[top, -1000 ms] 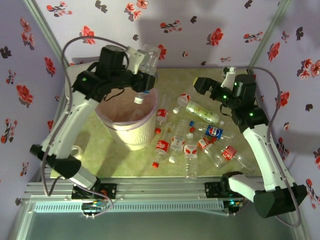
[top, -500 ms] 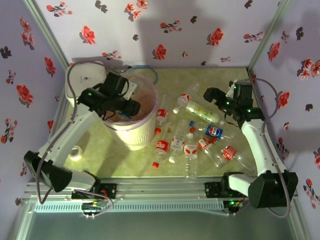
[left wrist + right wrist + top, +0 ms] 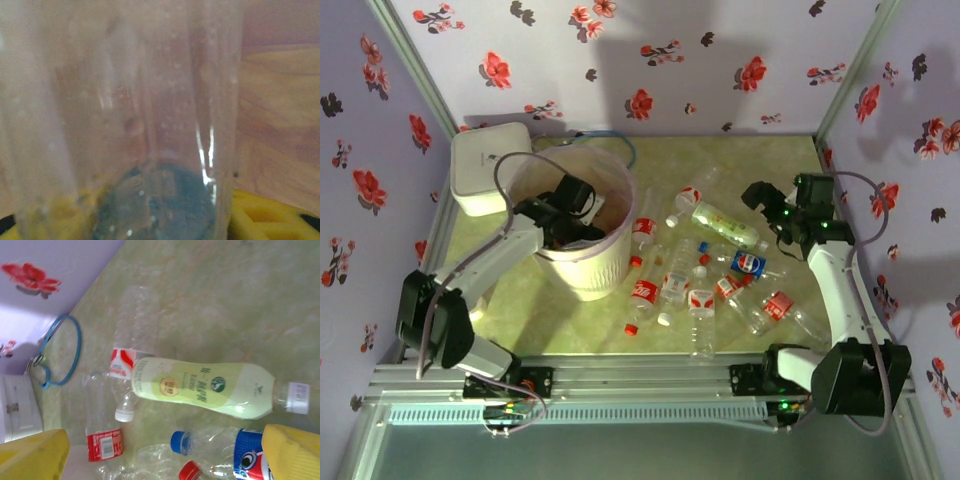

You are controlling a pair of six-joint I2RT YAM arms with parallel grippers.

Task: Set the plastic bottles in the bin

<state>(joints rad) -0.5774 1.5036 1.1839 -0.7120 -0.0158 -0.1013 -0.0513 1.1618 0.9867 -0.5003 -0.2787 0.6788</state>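
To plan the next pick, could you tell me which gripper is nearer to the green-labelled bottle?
Right. The right gripper hangs open just beside the green-labelled bottle; the left gripper is down inside the bin, well away to its left, holding a clear bottle.

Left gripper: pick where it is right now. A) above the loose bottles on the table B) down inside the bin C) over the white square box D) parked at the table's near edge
B: the left gripper is down inside the bin, with a clear bottle between its yellow fingers.
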